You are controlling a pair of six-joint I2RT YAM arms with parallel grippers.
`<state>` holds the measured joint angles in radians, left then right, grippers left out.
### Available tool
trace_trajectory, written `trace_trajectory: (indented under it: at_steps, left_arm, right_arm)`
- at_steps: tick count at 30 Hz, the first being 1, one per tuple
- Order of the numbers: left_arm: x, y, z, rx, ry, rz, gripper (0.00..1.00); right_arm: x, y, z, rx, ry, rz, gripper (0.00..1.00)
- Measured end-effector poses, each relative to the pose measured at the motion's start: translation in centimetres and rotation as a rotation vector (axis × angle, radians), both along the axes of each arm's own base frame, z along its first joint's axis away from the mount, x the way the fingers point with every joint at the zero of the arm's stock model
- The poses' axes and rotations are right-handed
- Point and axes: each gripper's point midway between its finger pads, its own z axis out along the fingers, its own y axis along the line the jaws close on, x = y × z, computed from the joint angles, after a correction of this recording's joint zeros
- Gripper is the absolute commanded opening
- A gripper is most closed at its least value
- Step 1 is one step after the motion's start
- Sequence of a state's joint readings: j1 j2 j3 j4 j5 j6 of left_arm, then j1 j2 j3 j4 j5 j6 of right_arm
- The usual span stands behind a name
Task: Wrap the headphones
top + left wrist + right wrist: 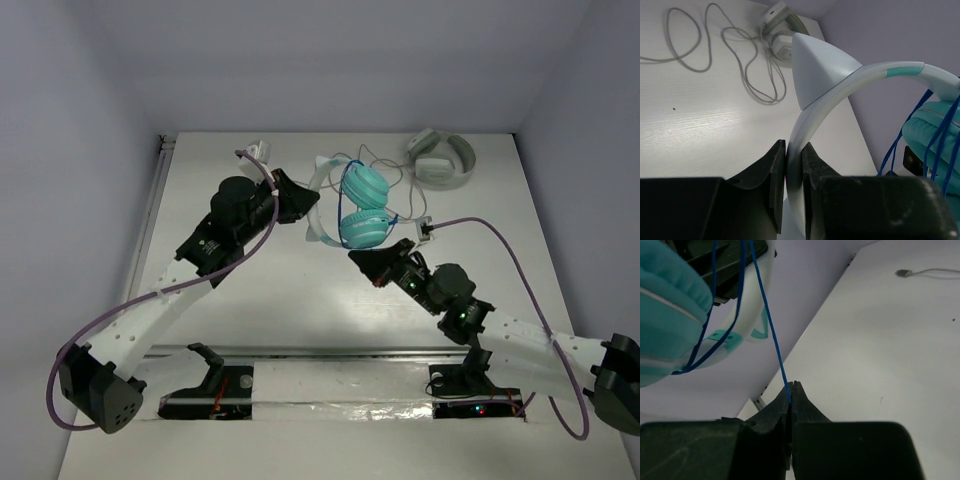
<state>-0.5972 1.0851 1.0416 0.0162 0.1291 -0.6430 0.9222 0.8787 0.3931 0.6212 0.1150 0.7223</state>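
The headphones (362,205) are being held at the far centre of the tabletop (290,300). The left claw (793,150) is clamping tight on their white headband (850,80). The right claw (791,386) is pinching their thin blue cable (767,320), which is running taut toward the teal ear cups (665,300).

Teal headphones (365,188) held above mid-table, blue cable (770,326) looped over cups.
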Motion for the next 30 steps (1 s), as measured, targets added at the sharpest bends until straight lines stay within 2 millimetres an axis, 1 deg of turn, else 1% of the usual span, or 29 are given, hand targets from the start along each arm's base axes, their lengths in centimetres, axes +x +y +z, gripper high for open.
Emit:
trace_trajectory:
  at_steps: [5,11,16,21,26,30]
  left_arm:
    - [1.8,0.9,-2.8,-0.02,0.058,0.13,0.0]
    - [4.0,2.7,-5.8,0.019,0.085,0.297,0.0]
    - [5.3,2.9,-8.1,0.044,0.094,0.366,0.0]
    - [5.2,2.7,-11.3,0.066,0.116,0.406,0.0]
    - [4.6,2.0,-12.7,0.063,0.109,0.43,0.0]
    - [3.6,1.4,-13.5,0.072,0.1,0.439,0.0]
  right_arm:
    - [0.3,1.4,-1.2,0.043,0.074,0.035,0.01]
    - [0.2,2.8,-1.9,0.094,0.142,0.09,0.03]
    - [0.1,3.7,-2.5,0.132,0.235,0.128,0.04]
    - [0.0,4.6,-2.7,0.179,0.33,0.164,0.06]
    - [0.4,5.4,-3.8,0.225,0.448,0.165,0.09]
    - [1.0,5.8,-3.9,0.29,0.522,0.15,0.13]
